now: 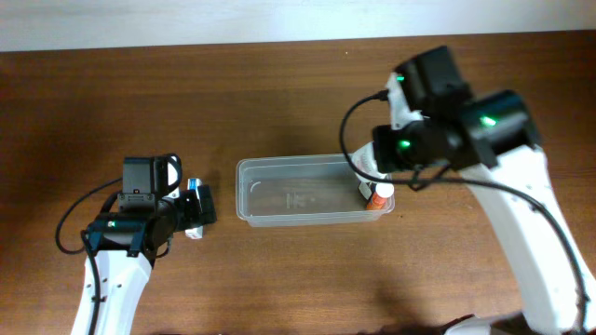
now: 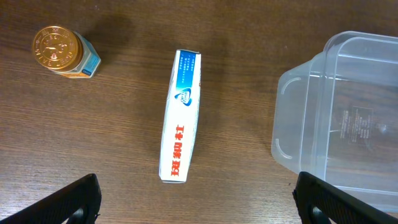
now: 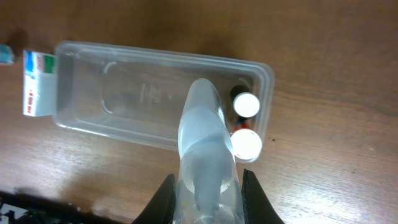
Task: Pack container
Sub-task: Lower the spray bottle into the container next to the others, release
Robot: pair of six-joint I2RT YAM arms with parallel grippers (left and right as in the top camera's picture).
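The clear plastic container (image 1: 279, 195) lies mid-table; it also shows in the left wrist view (image 2: 348, 124) and the right wrist view (image 3: 112, 93). My right gripper (image 3: 206, 183) is shut on a translucent bottle (image 3: 204, 134) and holds it above the container's right end (image 1: 372, 177). Two small white-capped bottles (image 3: 246, 104) stand at that right end. My left gripper (image 2: 199, 199) is open and empty, hovering left of the container (image 1: 191, 209) above a white and blue box with red characters (image 2: 181, 115).
A small jar with a gold lid (image 2: 61, 51) stands on the wooden table beyond the box. The box also shows left of the container in the right wrist view (image 3: 38, 84). A pale wall edge runs along the table's far side.
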